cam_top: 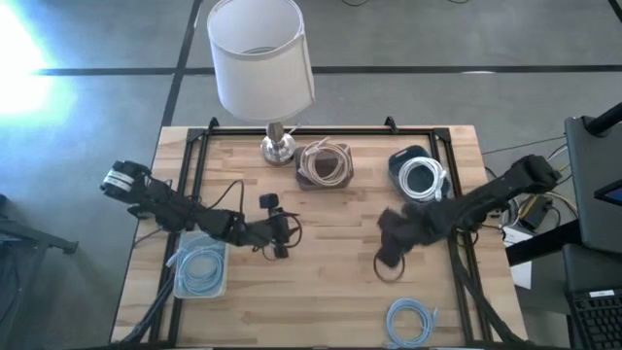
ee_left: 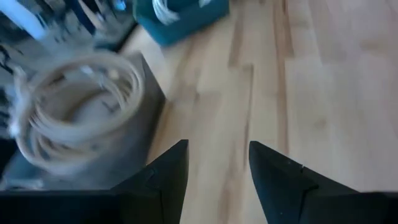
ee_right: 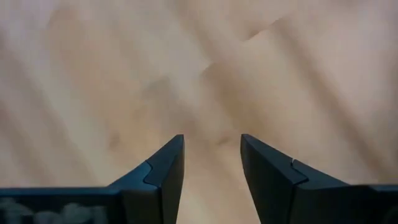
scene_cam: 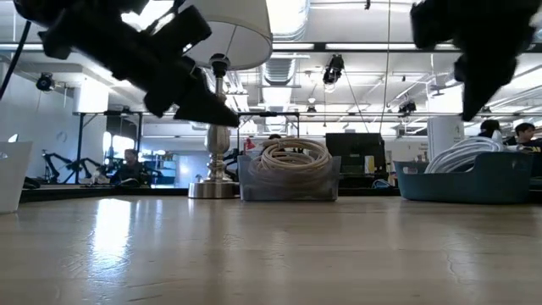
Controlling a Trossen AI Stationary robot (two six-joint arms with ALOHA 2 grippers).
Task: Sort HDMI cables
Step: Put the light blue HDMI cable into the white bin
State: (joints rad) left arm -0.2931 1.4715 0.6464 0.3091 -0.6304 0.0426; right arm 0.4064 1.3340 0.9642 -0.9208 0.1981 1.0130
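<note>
A beige cable coil (cam_top: 326,163) sits in a brown bin (cam_top: 342,178) near the lamp; it also shows in the left wrist view (ee_left: 81,106) and the low view (scene_cam: 292,159). A white coil (cam_top: 421,179) lies in a dark teal bin (cam_top: 398,163). One light blue coil (cam_top: 201,266) rests in a clear bin (cam_top: 222,288) at the left. Another light blue coil (cam_top: 410,321) lies flat on the table by the near edge. My left gripper (cam_top: 284,236) (ee_left: 217,146) hovers open over mid-table, right of the clear bin. My right gripper (cam_top: 389,255) (ee_right: 211,138) is open above bare wood.
A lamp with a white shade (cam_top: 259,53) stands on its metal base (cam_top: 277,148) at the far edge, left of the brown bin. A black frame (cam_top: 199,146) runs along the table's sides. A thin dark loop (cam_top: 389,272) shows beside the right gripper. Bare wood lies between the arms.
</note>
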